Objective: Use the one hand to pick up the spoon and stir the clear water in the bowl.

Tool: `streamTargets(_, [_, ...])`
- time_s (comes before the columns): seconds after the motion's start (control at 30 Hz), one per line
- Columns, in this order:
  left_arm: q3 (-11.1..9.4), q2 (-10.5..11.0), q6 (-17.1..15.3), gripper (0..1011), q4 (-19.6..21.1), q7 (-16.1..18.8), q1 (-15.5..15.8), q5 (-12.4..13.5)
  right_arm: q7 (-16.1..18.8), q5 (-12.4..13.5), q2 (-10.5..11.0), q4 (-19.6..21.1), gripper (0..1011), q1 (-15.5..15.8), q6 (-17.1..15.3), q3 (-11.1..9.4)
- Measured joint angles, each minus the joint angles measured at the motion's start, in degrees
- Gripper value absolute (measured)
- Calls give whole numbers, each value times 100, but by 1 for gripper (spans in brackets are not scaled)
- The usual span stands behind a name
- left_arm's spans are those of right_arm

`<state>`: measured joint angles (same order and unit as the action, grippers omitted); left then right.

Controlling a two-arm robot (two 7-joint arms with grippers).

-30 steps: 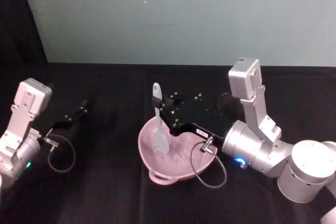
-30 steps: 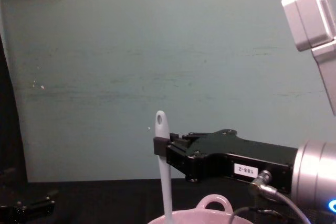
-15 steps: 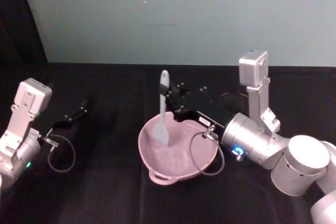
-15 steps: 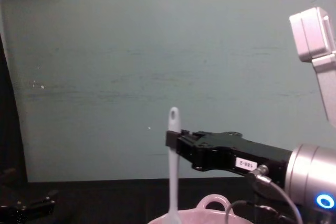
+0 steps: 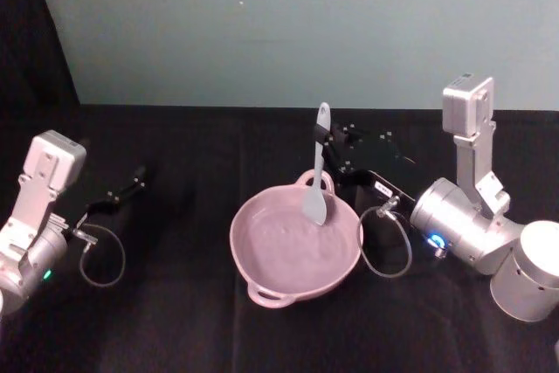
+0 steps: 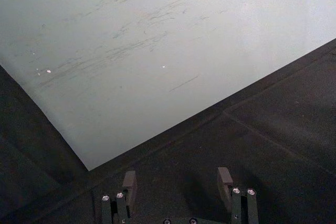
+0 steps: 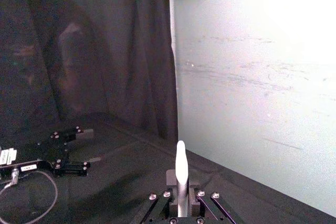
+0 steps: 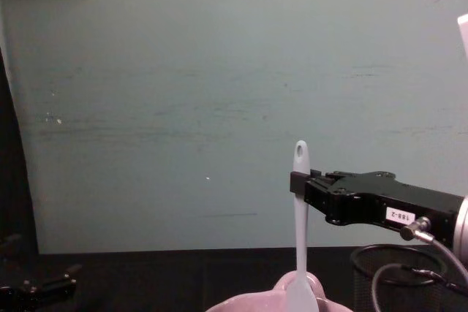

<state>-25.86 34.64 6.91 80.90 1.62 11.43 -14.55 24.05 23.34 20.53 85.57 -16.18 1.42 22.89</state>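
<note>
The pale pink bowl (image 5: 238,226) sits mid-table with a loop handle at its near and far rims. The white spoon (image 5: 317,176) stands nearly upright, its broad blade down over the bowl's far right part. My right gripper (image 5: 326,138) is shut on the spoon's upper handle, just below the hole. In the chest view the spoon (image 8: 300,231) hangs in front of the bowl's far rim (image 8: 241,305) from the right gripper (image 8: 298,183). The right wrist view has the spoon's handle (image 7: 181,174) clamped between the jaws. My left gripper (image 5: 131,186) rests open at the table's left.
A black wire-mesh cup (image 8: 398,274) stands to the right behind the bowl, under my right arm. Grey cables loop at each wrist (image 5: 384,251). The table is covered in black cloth, with a pale green wall behind. The left wrist view has the left fingers (image 6: 129,183) spread over bare cloth.
My right gripper has carried the spoon rightward and farther back, from the bowl's left-middle to its far right side. The left arm has stayed still.
</note>
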Motion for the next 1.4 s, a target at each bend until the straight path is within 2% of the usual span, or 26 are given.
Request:
streamTargets(0.27, [0, 0, 0, 1005, 0, 0, 0, 0, 25, -220, 196, 299, 122, 97, -188, 67])
streamTargets(0.53, [0, 0, 0, 1005, 0, 0, 0, 0, 309, -436, 358, 710, 122, 129, -467, 412])
streamTargets(0.7, [0, 0, 0, 1005, 0, 0, 0, 0, 457, -451, 300, 793, 122, 68, -517, 628])
streamTargets(0.87, [0, 0, 0, 1005, 0, 0, 0, 0, 542, -406, 120, 627, 122, -78, -502, 789])
streamTargets(1.0, [0, 0, 0, 1005, 0, 0, 0, 0, 551, -318, -13, 411, 122, -184, -434, 811])
streamTargets(1.17, [0, 0, 0, 1005, 0, 0, 0, 0, 522, -157, -157, 104, 122, -287, -366, 740])
streamTargets(1.27, [0, 0, 0, 1005, 0, 0, 0, 0, 462, 58, -245, -152, 122, -324, -317, 599])
streamTargets(1.4, [0, 0, 0, 1005, 0, 0, 0, 0, 341, 221, -251, -290, 122, -295, -301, 421])
